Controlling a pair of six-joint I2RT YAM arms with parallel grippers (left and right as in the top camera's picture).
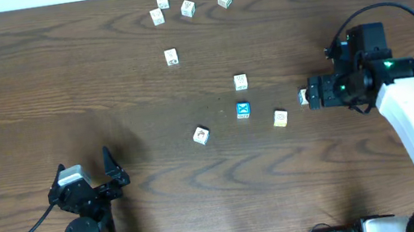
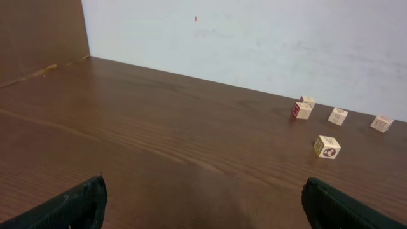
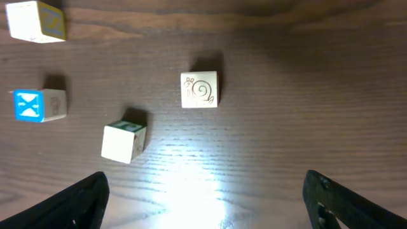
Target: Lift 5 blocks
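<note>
1. Overhead: left gripper (image 1: 84, 161) spread wide, empty, well apart from everything. Right gripper (image 1: 311, 94) hangs beside a cream block (image 1: 301, 98), with the blue X block (image 1: 243, 110) further left.
2. Left wrist: fingers wide, nothing held. Far cubes (image 2: 327, 146) lie ahead.
3. Right wrist: fingers wide, empty. The cream block (image 3: 199, 90) sits untouched on the table (image 3: 286, 127).

I see even, moderately bright light from above, short soft shadows beside the blocks (image 1: 243, 110), a white glare patch on the tabletop (image 3: 191, 191) under my right wrist camera, and slightly soft distant detail in the left wrist view.
</note>
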